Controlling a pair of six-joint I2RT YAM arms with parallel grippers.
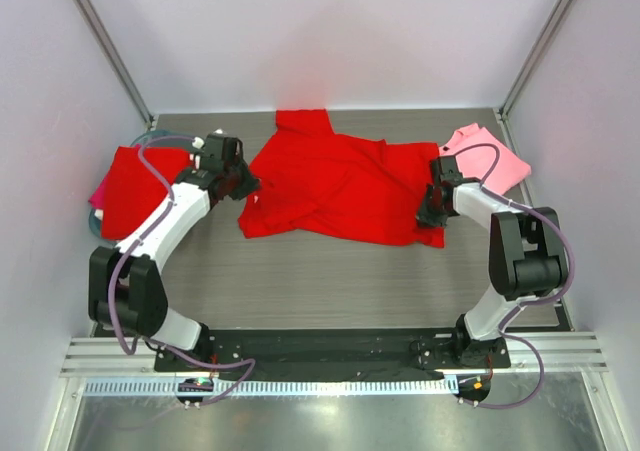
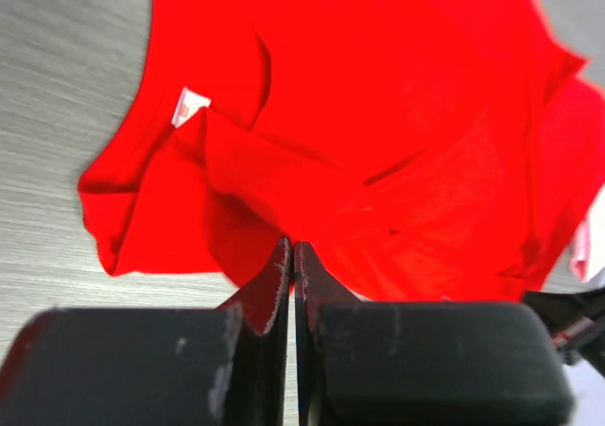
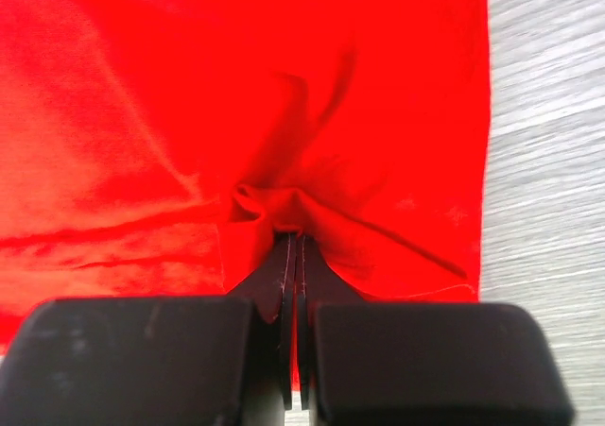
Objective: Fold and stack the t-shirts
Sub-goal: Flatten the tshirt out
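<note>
Centre of the top view, on the surface (image 1: 330,281): red t-shirt (image 1: 340,186) lies spread and rumpled. Left end effector (image 2: 291,247) clenched on its left edge. Right end effector (image 3: 291,235) clenched on a puckered fold at the right edge. Pink t-shirt (image 1: 490,156) sits upper right.

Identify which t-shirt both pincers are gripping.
The bright red tee spread mid-table: left pincer and right pincer pinch its opposite edges. The red one far left and the pink one far right lie ungripped.

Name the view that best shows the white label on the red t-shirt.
Left wrist: the white label sits clear on the red t-shirt. Top external shows the whole shirt, label too small to tell; right wrist shows only red cloth.
</note>
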